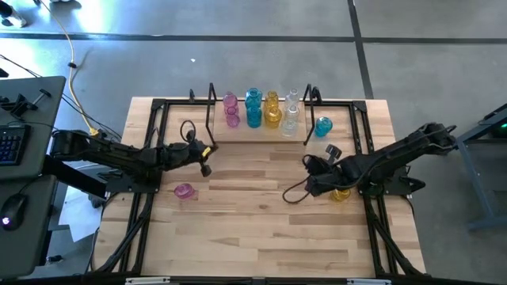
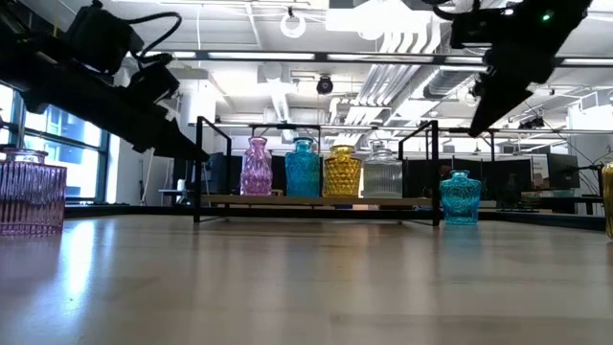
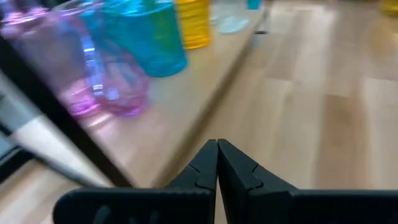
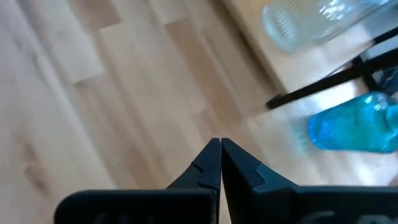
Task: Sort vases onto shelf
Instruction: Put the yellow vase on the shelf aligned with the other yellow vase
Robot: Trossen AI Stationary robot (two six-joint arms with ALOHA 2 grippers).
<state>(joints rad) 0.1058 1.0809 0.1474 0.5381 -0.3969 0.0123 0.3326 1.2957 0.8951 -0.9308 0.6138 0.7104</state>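
Between the two arms lies bare wooden table (image 1: pixel 261 229); entries run from the fingers outward.

Left gripper (image 3: pixel 217 163): fingers pressed fully together, tips meeting, nothing held or touched. It hangs above the table just in front of the shelf's left end, with the pink and teal vases close ahead of it in the left wrist view.

Right gripper (image 4: pixel 220 163): fingers likewise closed tip to tip, empty, touching nothing. It hangs above the table near the shelf's right end; the right wrist view shows a black shelf post, a clear vase and a teal vase beyond the tips.

Shelf (image 1: pixel 261 131): small black thin-frame rack with upright end posts, at the far middle of the table.

Vases on the shelf, left to right in the low view: pink vase (image 2: pixel 256 168), teal vase (image 2: pixel 303 170), yellow vase (image 2: pixel 342 172), clear vase (image 2: pixel 382 172). All upright, side by side. The high view suggests a second vase of each colour stacked or standing behind; which cannot be told.

Vases off the shelf:
- loose teal vase (image 1: pixel 323 126), upright on the table just outside the shelf's right post.
- loose pink vase (image 1: pixel 184 191), on the table near the left arm, well apart from the shelf.
- loose yellow vase (image 1: pixel 340 195), on the table, partly hidden under the right arm.
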